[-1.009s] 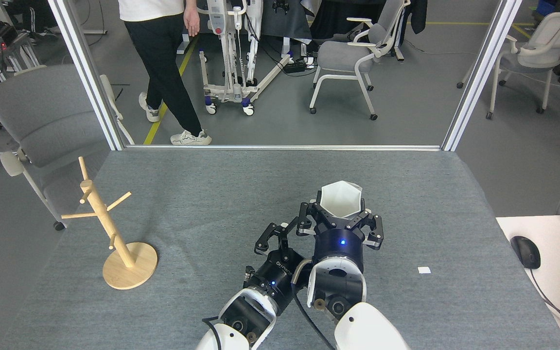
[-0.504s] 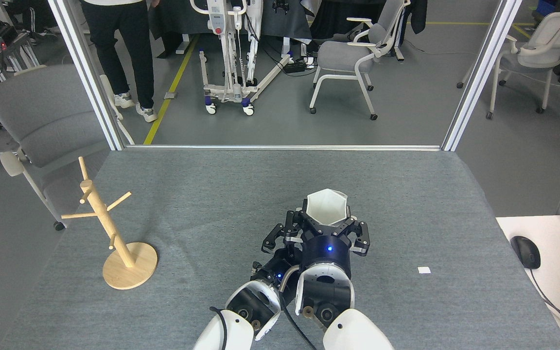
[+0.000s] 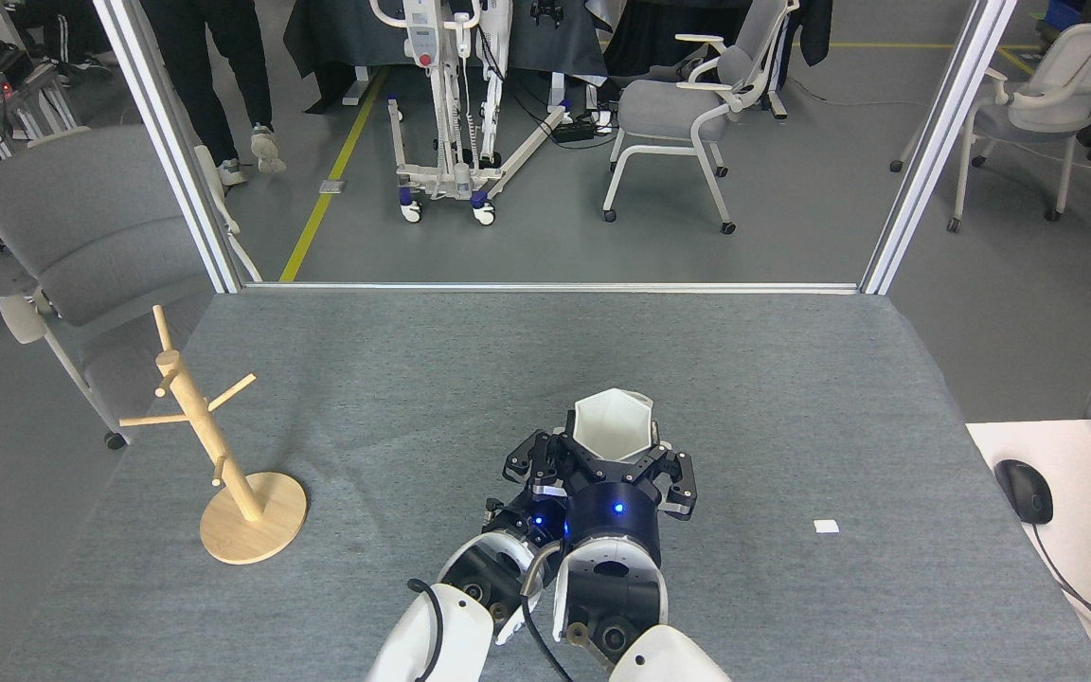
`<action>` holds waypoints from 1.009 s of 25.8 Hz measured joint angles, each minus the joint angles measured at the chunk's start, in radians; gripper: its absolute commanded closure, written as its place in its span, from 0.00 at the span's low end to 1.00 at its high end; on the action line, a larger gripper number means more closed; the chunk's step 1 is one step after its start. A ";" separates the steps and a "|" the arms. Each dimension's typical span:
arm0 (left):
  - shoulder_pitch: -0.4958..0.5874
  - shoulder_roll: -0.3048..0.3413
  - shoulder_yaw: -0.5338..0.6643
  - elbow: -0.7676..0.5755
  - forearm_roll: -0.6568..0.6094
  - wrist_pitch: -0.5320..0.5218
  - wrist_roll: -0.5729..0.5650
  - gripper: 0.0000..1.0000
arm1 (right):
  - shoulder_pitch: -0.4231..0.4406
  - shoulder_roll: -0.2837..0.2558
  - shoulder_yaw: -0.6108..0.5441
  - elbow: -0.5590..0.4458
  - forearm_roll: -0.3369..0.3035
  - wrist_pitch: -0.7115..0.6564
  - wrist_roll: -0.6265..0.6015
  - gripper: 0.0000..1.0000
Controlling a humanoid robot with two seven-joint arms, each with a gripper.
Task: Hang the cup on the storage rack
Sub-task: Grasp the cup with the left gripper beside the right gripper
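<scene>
No readable text, label, brand or number anywhere. Only a tiny blank white tag on the grey table, far too small to tell any print.

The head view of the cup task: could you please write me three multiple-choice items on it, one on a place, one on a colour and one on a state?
1. Where does the storage rack stand on the table?
A. near the left edge
B. at the far right corner
C. right behind the cup

2. What colour is the cup?
A. red
B. white
C. black

3. How is the cup held?
A. it lies tipped over on the table
B. it hangs on a peg
C. the right end effector grips it, mouth up

Answers:
1 A: the storage rack stands on the left of the table, far from the arms.
2 B: the cup is matte white.
3 C: the right end effector closes round the cup, whose open mouth faces up.
</scene>
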 measured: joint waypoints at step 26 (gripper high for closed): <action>0.043 0.017 0.035 -0.049 -0.003 -0.063 -0.023 1.00 | 0.014 0.026 -0.022 0.038 -0.018 -0.095 -0.294 0.01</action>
